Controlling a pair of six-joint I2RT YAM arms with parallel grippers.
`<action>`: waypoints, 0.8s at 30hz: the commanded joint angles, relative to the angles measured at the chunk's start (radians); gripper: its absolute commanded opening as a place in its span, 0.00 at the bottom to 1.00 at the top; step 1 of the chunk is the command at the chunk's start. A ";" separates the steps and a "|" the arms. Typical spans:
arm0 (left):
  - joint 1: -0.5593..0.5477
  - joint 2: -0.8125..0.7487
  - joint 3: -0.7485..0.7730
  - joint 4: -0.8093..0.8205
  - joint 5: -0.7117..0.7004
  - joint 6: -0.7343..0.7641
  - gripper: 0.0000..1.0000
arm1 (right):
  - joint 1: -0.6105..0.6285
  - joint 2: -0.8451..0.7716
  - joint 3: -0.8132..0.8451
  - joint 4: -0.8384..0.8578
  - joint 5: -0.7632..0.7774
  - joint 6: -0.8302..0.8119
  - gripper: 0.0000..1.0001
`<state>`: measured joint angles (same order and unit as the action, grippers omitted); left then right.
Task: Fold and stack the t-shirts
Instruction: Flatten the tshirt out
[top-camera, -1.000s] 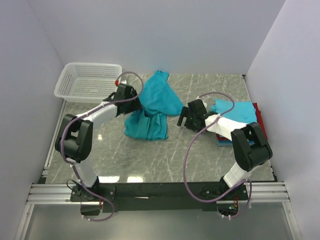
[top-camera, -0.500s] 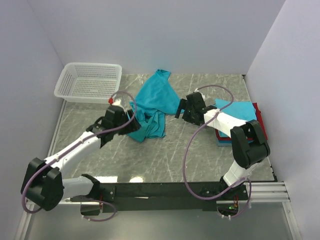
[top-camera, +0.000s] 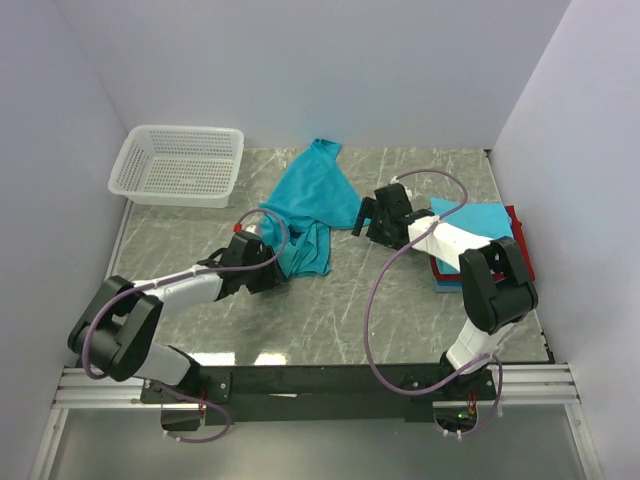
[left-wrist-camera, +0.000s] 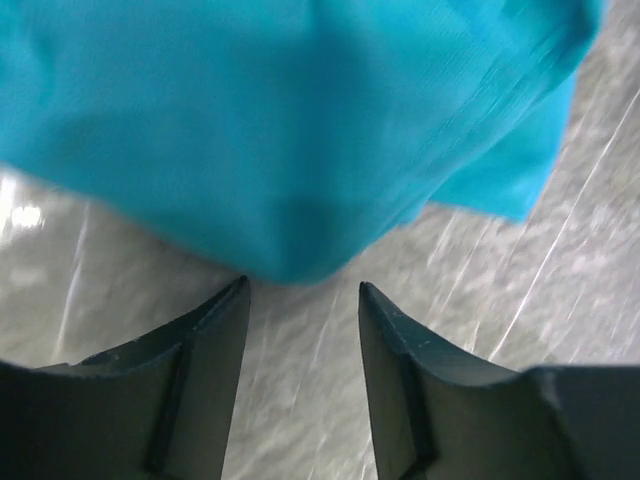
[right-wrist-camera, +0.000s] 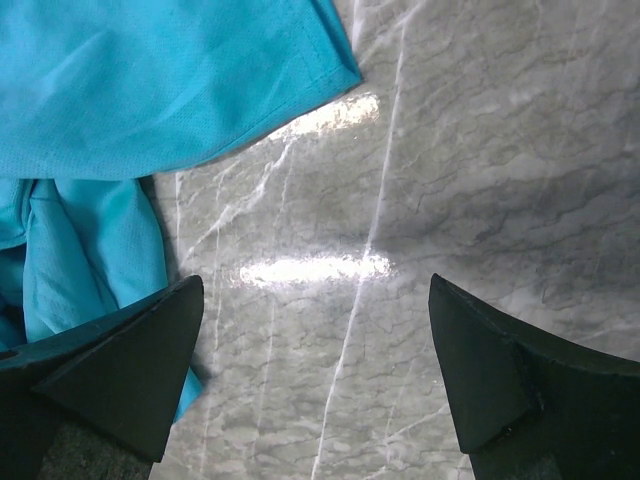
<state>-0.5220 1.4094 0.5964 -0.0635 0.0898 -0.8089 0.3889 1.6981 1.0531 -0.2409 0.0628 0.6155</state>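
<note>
A rumpled teal t-shirt (top-camera: 312, 200) lies unfolded in the middle of the table. My left gripper (top-camera: 278, 272) is open at its near left edge; in the left wrist view the teal cloth (left-wrist-camera: 280, 130) hangs just beyond the fingertips, none between the jaws. My right gripper (top-camera: 362, 222) is open wide beside the shirt's right edge, over bare marble; the shirt (right-wrist-camera: 150, 90) fills the upper left of the right wrist view. A stack of folded shirts (top-camera: 485, 225), teal on top with blue and red beneath, lies at the right.
A white mesh basket (top-camera: 180, 163) stands at the back left corner. Walls close in the table on the left, back and right. Grey marble (top-camera: 330, 310) shows in front of the shirt.
My left arm swung down and forward and now sits low at the shirt's near edge. My right gripper moved slightly toward the back, beside the shirt's right edge.
</note>
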 joint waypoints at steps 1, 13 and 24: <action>0.000 0.040 0.052 0.067 0.001 -0.003 0.52 | -0.013 0.009 0.024 0.002 0.011 -0.008 0.99; 0.000 0.166 0.148 -0.018 -0.102 0.034 0.00 | -0.021 0.077 0.080 -0.014 0.003 -0.028 0.99; 0.000 -0.052 0.094 -0.114 -0.216 0.008 0.00 | -0.019 0.270 0.318 -0.083 0.057 -0.045 0.93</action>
<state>-0.5205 1.4082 0.6994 -0.1497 -0.0792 -0.8028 0.3767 1.9236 1.2865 -0.3008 0.0826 0.5858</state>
